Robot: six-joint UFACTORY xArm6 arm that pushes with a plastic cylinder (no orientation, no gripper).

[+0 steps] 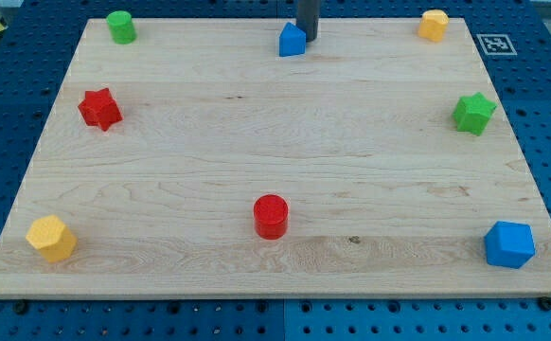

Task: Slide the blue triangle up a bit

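The blue triangle [293, 41] sits near the top edge of the wooden board [275, 152], a little right of the middle. My rod comes down from the view's top, and my tip [309, 39] stands right at the triangle's right side, touching or nearly touching it.
A green cylinder [120, 26] is at the top left and a yellow block [434, 25] at the top right. A red star [99, 108] lies left, a green star [473, 113] right. A yellow hexagon [51, 238], a red cylinder [270, 216] and a blue cube line the bottom.
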